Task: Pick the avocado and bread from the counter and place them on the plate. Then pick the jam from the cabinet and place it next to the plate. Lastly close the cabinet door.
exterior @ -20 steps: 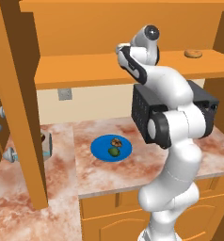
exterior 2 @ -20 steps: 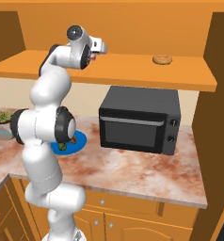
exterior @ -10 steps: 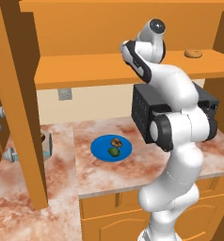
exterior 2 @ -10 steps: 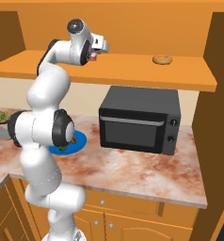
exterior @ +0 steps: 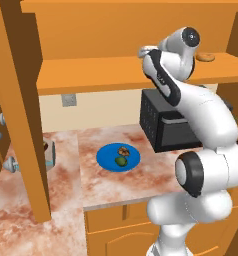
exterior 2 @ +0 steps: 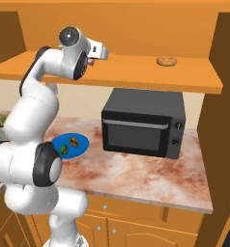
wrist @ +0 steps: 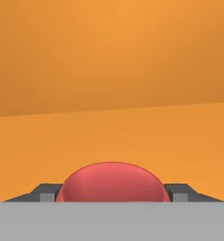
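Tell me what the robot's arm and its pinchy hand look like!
The arm is made of smooth, glossy white rounded tubes, joined by dark grey round caps and black bands at the joints. Its hand is a small white block. The gripper has two little dark grey fingers. No cables show.

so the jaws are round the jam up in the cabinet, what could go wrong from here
1. The jam sits between the finger tips with only its rounded top in sight, so the grip may be shallow and slip on lifting.
2. The plate already holds the avocado and bread; a dropped jar could land on them.
3. The microwave stands below the shelf, close to the way down.
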Robot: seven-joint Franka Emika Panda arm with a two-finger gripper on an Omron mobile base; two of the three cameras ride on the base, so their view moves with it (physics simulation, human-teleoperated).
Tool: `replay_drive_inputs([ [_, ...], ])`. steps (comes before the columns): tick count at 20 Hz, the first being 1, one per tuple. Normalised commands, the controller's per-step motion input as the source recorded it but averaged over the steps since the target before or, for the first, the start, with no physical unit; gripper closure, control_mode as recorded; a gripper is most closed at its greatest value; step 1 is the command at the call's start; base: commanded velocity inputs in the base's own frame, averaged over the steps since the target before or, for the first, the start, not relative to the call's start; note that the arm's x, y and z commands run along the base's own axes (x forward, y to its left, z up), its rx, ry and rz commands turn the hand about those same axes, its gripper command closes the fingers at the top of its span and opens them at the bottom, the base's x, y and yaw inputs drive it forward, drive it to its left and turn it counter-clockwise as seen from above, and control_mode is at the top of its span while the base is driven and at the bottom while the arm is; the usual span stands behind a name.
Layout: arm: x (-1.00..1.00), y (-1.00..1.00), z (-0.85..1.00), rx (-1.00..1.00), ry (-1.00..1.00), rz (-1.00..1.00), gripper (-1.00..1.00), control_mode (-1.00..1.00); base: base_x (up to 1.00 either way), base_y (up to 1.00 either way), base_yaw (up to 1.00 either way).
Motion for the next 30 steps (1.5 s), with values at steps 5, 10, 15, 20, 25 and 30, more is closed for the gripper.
replay_drive_inputs([
  [5, -1.0, 0.0, 0.0, 0.02, -0.04, 0.01, 1.0, -1.0, 0.0, 0.0, 0.0],
  [10, -1.0, -0.01, 0.0, 0.01, -0.05, 0.02, 1.0, -1.0, 0.0, 0.0, 0.0],
  [15, -1.0, -0.15, 0.0, 0.05, -0.04, 0.04, 1.0, -1.0, 0.0, 0.0, 0.0],
  [20, -0.93, -0.27, -0.01, 0.04, -0.03, 0.05, 1.0, -1.0, 0.0, 0.0, 0.0],
  [25, -0.67, -0.29, -0.09, 0.0, 0.0, 0.08, 1.0, -1.0, 0.0, 0.0, 0.0],
  [30, -0.43, -0.25, -0.25, 0.0, 0.0, 0.17, 1.0, -1.0, 0.0, 0.0, 0.0],
])
